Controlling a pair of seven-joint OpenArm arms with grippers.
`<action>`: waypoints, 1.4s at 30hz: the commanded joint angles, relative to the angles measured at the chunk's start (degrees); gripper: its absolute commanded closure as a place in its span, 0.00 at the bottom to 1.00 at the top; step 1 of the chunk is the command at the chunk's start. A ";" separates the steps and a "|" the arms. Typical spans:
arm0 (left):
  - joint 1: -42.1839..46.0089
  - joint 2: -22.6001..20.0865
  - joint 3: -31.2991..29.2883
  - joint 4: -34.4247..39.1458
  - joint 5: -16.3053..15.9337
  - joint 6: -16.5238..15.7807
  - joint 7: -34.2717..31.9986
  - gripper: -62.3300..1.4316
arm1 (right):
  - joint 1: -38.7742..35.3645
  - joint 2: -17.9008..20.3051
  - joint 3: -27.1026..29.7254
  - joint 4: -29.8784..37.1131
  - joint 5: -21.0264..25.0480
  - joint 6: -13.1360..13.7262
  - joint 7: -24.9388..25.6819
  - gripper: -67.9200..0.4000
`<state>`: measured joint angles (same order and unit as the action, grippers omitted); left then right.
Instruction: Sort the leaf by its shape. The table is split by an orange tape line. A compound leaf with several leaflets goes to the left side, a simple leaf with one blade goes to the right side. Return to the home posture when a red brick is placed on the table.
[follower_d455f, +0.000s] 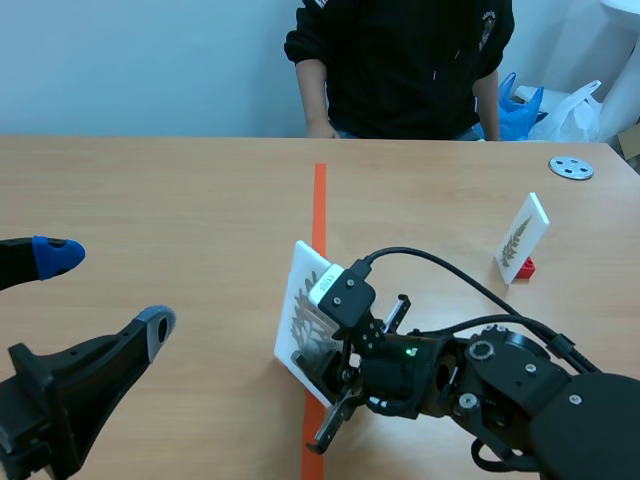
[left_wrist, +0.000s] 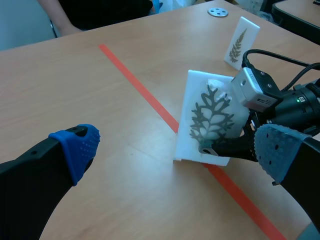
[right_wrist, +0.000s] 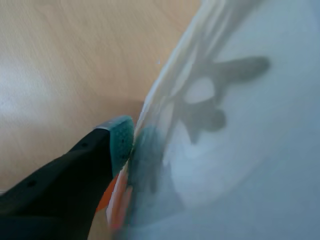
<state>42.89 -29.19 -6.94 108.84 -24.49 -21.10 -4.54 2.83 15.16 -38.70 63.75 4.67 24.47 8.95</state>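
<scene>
A white card (follower_d455f: 303, 300) printed with a dark, many-lobed leaf stands tilted over the orange tape line (follower_d455f: 319, 210). My right gripper (follower_d455f: 335, 385) is shut on the card's lower edge. In the left wrist view the same card (left_wrist: 207, 120) shows its leaf face, with the right gripper (left_wrist: 220, 149) clamped at its bottom corner. In the right wrist view the card (right_wrist: 240, 125) fills the space ahead of my right gripper (right_wrist: 145, 150). One fingertip (right_wrist: 117, 142) presses its edge and the other finger is hidden behind it. My left gripper (follower_d455f: 105, 290) is open, left of the card and apart from it.
A second white card (follower_d455f: 522, 238) with a fern leaf stands on a small red base (follower_d455f: 525, 267) on the right side. A round metal disc (follower_d455f: 571, 168) lies at the far right. A person (follower_d455f: 400, 65) sits across the table.
</scene>
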 joint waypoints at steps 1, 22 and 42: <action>0.09 0.13 0.07 1.46 -0.35 -0.09 -0.59 0.00 | 0.68 0.90 0.55 1.79 0.42 0.02 1.42 0.89; 0.09 0.11 0.07 1.46 -0.35 -0.09 -0.59 0.00 | -0.83 4.26 9.35 14.08 0.50 0.68 -1.86 0.88; 0.09 0.09 0.07 1.46 -0.35 -0.11 -0.57 0.00 | -16.17 6.75 34.21 22.71 7.78 -6.86 -7.78 0.88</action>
<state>42.89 -29.21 -6.94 108.84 -24.49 -21.10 -4.54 -14.52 21.58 -4.36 86.56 12.03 17.91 0.34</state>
